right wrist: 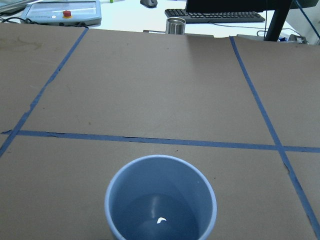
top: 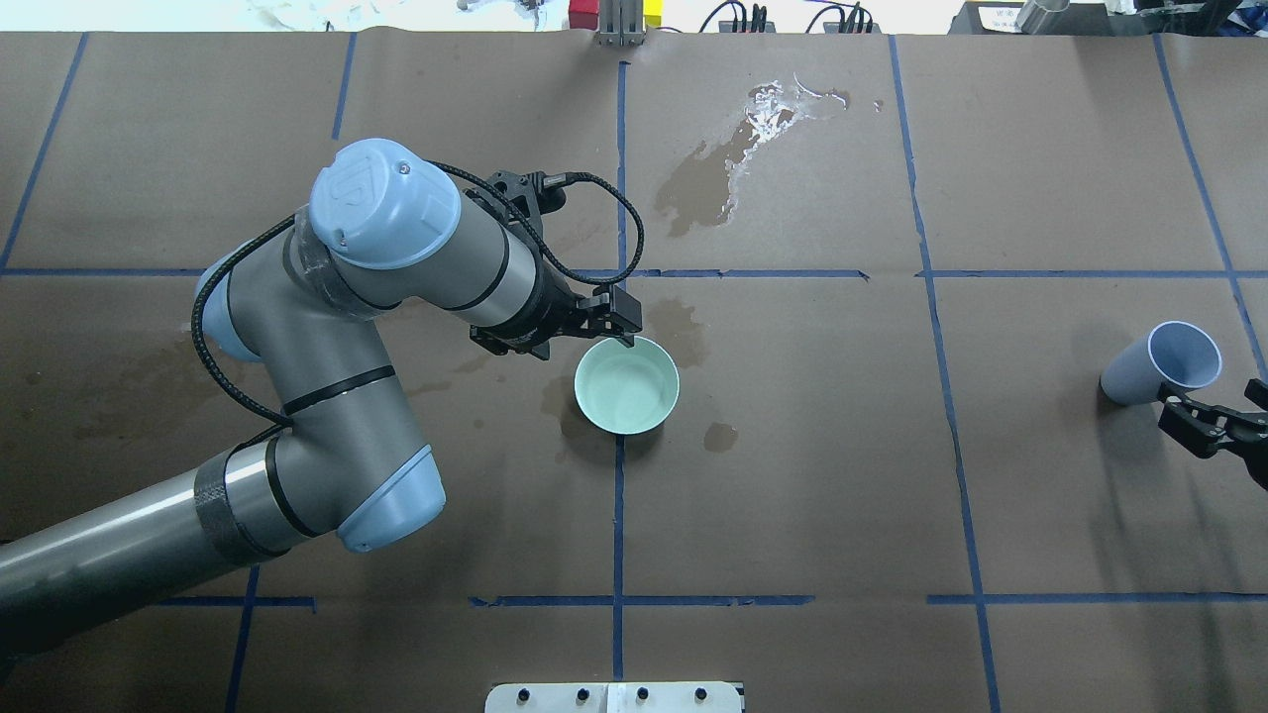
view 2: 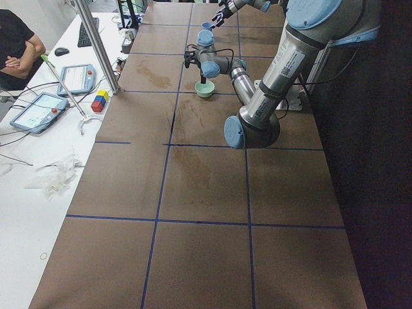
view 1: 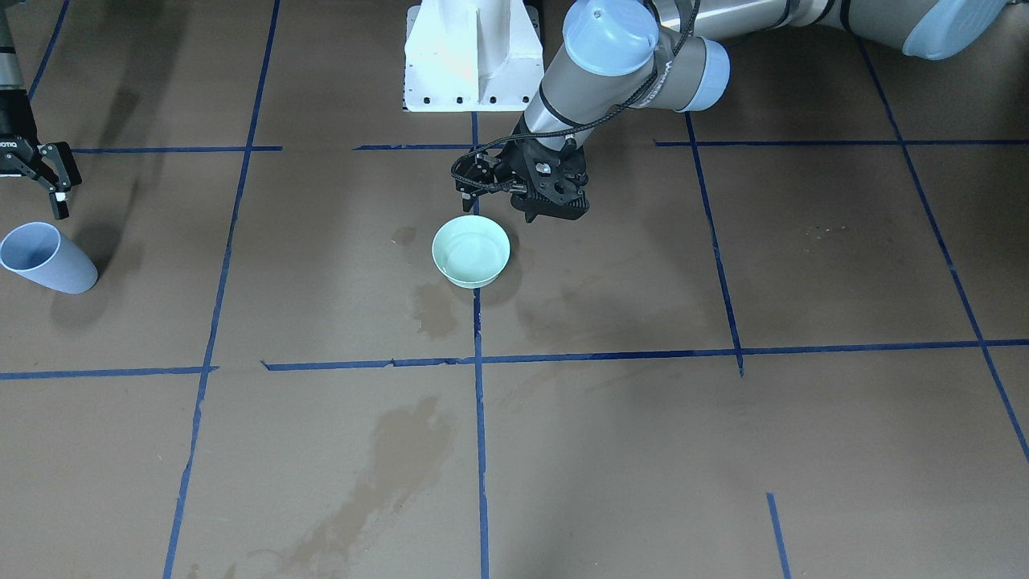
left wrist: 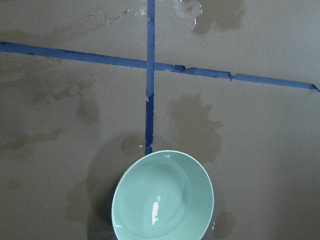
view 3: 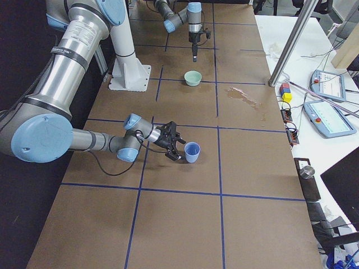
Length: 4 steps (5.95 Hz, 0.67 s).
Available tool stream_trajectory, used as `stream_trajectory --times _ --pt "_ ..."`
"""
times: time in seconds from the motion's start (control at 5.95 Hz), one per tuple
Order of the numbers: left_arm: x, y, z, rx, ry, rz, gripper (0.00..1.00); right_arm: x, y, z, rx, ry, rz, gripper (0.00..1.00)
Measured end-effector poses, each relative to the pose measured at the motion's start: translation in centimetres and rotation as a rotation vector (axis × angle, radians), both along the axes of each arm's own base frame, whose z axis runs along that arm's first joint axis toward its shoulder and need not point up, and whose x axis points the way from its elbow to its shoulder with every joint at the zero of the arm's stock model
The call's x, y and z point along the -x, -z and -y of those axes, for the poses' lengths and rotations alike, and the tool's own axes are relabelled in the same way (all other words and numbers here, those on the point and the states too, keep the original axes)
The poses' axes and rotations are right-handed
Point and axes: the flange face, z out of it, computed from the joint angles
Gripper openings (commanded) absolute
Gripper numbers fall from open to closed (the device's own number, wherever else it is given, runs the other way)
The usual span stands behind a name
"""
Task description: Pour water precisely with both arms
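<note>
The left gripper (top: 619, 327) is held above the rim of the green bowl (top: 579, 388), and its fingers are spread apart. Some water (left wrist: 162, 210) is seen in this bowl and in the blue cup (top: 1129, 376), just beside which the right gripper (view 3: 178, 147) is found with fingers spread.

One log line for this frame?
pour: none under way | left gripper: at bowl rim, open | right gripper: open next to cup | cup: upright, water inside | wet patches on paper
</note>
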Motion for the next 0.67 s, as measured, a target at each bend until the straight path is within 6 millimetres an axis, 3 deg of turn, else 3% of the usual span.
stream_trajectory --times 0.34,0.67 --pt "0.3 -0.5 -0.2 0.001 0.003 0.003 0.99 2.4 -0.4 -0.4 -0.041 -0.034 0.017 0.99" --pt "0.7 -1.0 -0.4 0.002 0.004 0.004 0.99 4.0 -2.1 -0.4 -0.094 -0.075 -0.022 0.99"
